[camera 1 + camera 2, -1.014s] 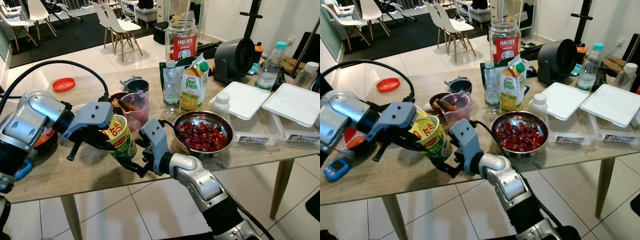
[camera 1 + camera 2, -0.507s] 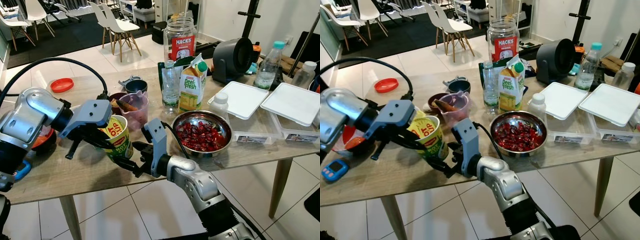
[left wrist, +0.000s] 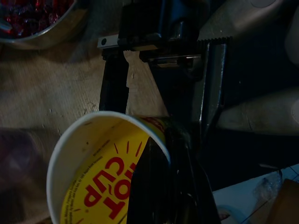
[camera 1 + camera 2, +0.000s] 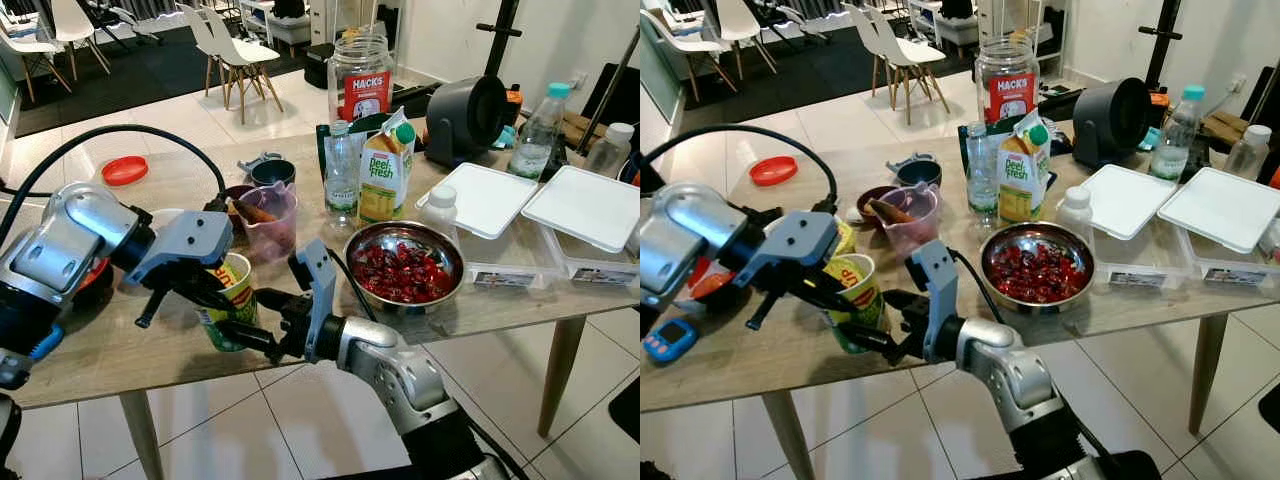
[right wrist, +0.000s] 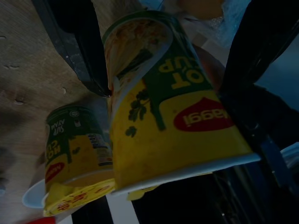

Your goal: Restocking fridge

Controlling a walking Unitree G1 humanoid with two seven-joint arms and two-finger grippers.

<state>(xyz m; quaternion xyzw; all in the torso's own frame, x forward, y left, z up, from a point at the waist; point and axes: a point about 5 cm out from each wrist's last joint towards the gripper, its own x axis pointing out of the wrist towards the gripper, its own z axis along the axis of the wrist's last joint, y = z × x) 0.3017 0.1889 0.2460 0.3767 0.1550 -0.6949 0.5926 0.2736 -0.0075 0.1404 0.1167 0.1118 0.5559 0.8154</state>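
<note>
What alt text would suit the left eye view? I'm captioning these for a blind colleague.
Both grippers meet at a yellow noodle cup near the wooden table's front edge: the left gripper grips its rim, the right gripper straddles its base. Behind stand a steel bowl of red food, a juice carton and white-lidded containers.

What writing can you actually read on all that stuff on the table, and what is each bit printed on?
"HACKS": red label on the big glass jar.
"peel fresh": juice carton.
"HOT CUP": yellow noodle cup, which the left gripper holds by its rim.
"Maggi": red badge on that cup, right wrist view.
Labels on the clear storage boxes: too small to read.
</note>
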